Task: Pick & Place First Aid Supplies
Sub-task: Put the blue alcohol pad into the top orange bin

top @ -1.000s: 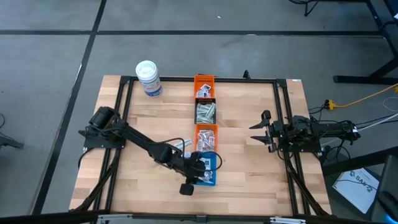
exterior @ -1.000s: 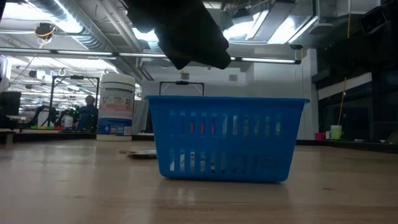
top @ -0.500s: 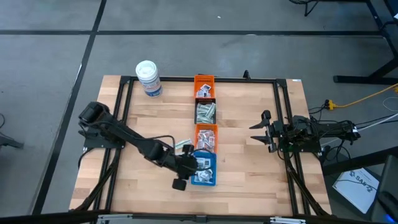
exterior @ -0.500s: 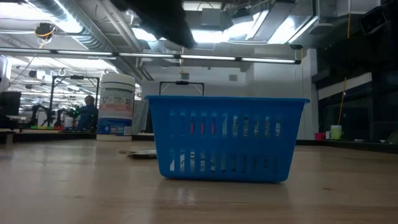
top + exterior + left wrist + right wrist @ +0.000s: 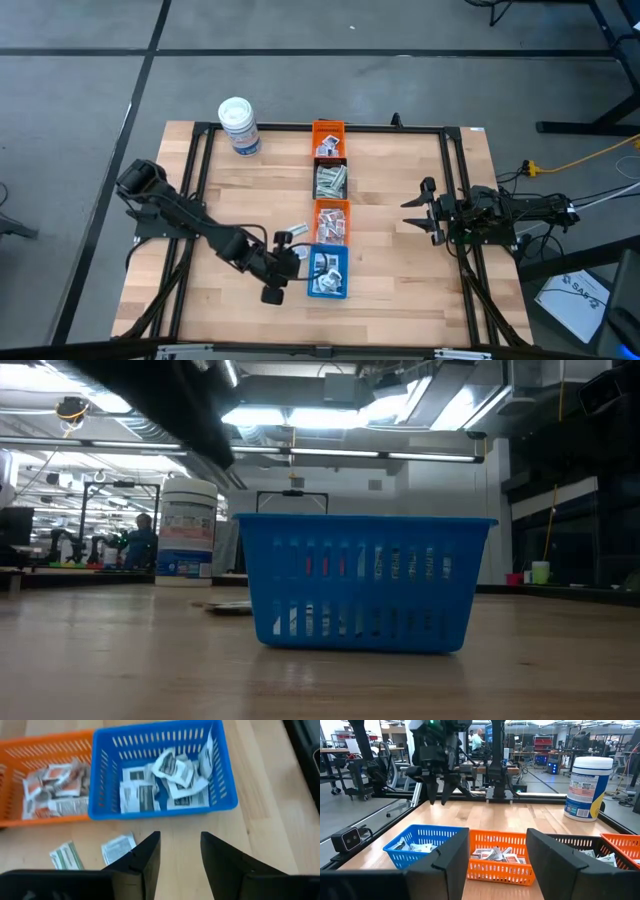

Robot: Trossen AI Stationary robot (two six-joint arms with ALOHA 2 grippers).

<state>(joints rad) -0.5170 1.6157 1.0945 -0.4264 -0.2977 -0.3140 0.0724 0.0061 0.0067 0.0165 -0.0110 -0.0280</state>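
The left gripper (image 5: 287, 262) is held above the pale wooden worktop (image 5: 400, 280), just beside the blue slotted plastic bin (image 5: 328, 272); its jaws are parted and nothing is held between them. In the left wrist view, white first aid packets with black print (image 5: 167, 782) are seen heaped inside the blue bin, and two more loose packets (image 5: 92, 852) are seen lying flat on the worktop beside it. Further packets with red print (image 5: 52, 787) are contained in the adjoining orange plastic bin (image 5: 332, 221). The right gripper (image 5: 418, 210) is parked well apart near the worktop's right edge, its jaws spread and empty. A white cylindrical tub with a blue label (image 5: 239, 126) is stood near the far left corner.
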